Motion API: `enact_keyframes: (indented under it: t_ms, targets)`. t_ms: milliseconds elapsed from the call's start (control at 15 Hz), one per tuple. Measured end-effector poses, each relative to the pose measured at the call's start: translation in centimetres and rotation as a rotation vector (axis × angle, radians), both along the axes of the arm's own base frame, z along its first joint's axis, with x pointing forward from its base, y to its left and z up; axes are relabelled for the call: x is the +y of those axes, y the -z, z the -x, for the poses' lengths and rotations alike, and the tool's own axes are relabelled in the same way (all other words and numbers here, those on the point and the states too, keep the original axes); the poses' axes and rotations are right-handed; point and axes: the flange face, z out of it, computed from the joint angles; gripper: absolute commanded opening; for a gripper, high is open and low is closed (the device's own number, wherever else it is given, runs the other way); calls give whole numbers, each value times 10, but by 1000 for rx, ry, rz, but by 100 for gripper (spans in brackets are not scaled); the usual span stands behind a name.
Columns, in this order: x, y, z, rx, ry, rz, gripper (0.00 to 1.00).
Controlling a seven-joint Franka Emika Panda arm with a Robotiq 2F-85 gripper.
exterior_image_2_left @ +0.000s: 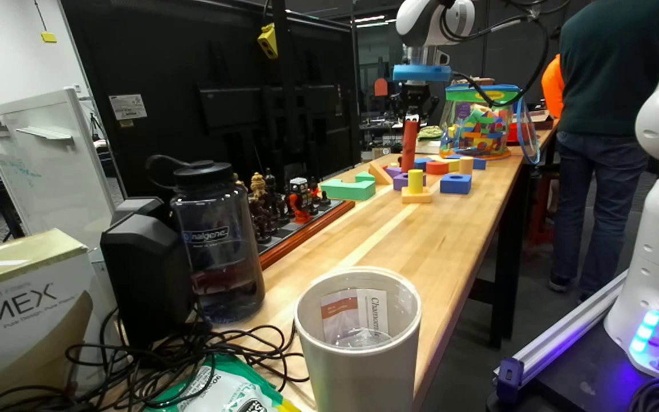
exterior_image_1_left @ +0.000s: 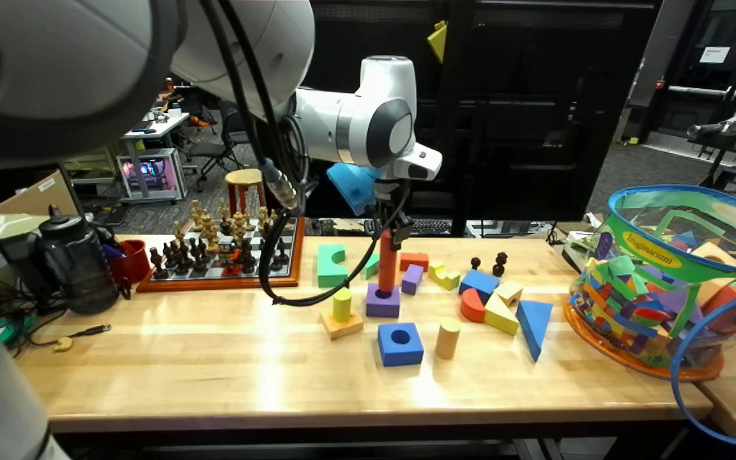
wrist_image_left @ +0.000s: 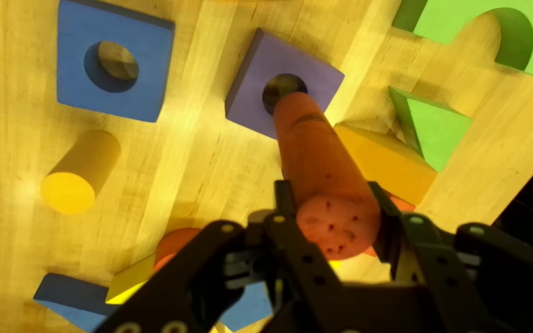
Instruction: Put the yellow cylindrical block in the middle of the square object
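One chessboard [exterior_image_1_left: 218, 284] lies to the left on the worktop [exterior_image_1_left: 214, 358] in an exterior view, apart from the blocks, perhaps so that nothing there gets knocked. Next, we come to the notched green block [exterior_image_1_left: 329, 275], then the yellow cylindrical block [exterior_image_1_left: 342, 305], upright at about the middle of a wooden square base [exterior_image_1_left: 344, 328]. We cannot tell whether a hole takes it or it merely rests on top, but if that base is the square meant, we judge the placing done. Right of it, the gripper [wrist_image_left: 331, 203] pinches a red cylinder [exterior_image_1_left: 387, 265] at its upper end, nearly upright; we think this leaves the lower end free to enter the hole in the purple square block [exterior_image_1_left: 383, 306]. Since that end overlaps the hole's edge in the wrist view, we would check its centring before lowering. A little farther right, we read the blue square block [exterior_image_1_left: 401, 356] and tan cylinder [exterior_image_1_left: 446, 342] as another peg-and-hole pair.
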Motion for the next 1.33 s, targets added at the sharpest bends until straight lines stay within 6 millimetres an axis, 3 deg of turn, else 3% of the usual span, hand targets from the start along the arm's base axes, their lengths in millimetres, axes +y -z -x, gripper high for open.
enact_keyframes:
  t_ms: [533, 1333]
  targets:
    - [0, 12, 4, 14, 0, -2, 15]
    - [-1, 14, 4, 17, 9, -10, 15]
